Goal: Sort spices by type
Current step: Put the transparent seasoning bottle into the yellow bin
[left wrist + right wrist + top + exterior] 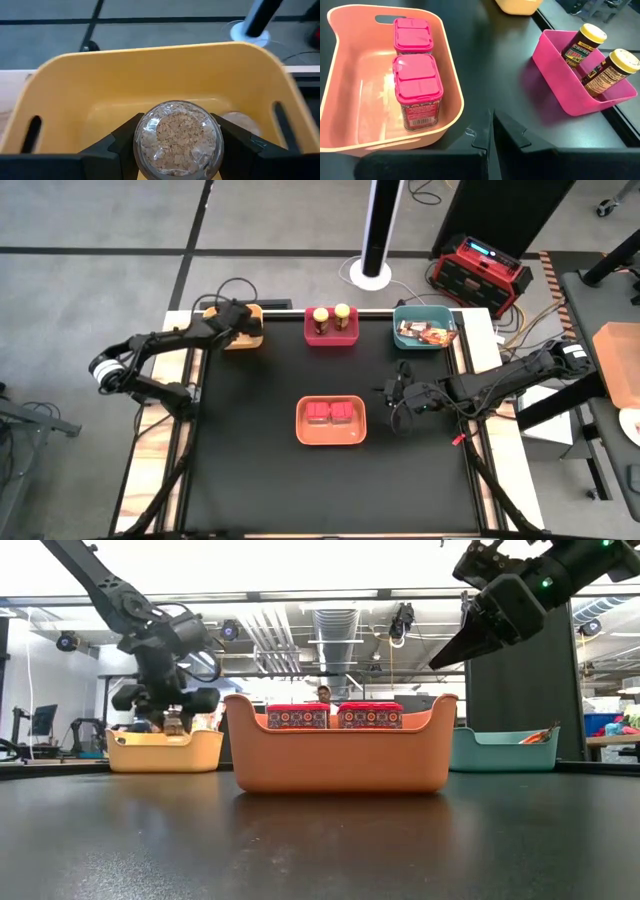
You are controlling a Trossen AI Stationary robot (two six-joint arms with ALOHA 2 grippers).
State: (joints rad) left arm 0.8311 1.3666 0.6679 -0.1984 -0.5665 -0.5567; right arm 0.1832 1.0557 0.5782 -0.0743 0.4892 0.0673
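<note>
One clear shaker (178,138) of tan flakes between left pincer (175,142) fingers.

The front half of the worktop (330,490) is left bare, so free passage is offered there. Its middle is blocked by the orange tray (331,422) with two red tubs (331,413). Along the far edge the way is barred by the yellow tray (243,328), the red tray (332,326) and the teal tray (422,327), with narrow gaps between them.
</note>
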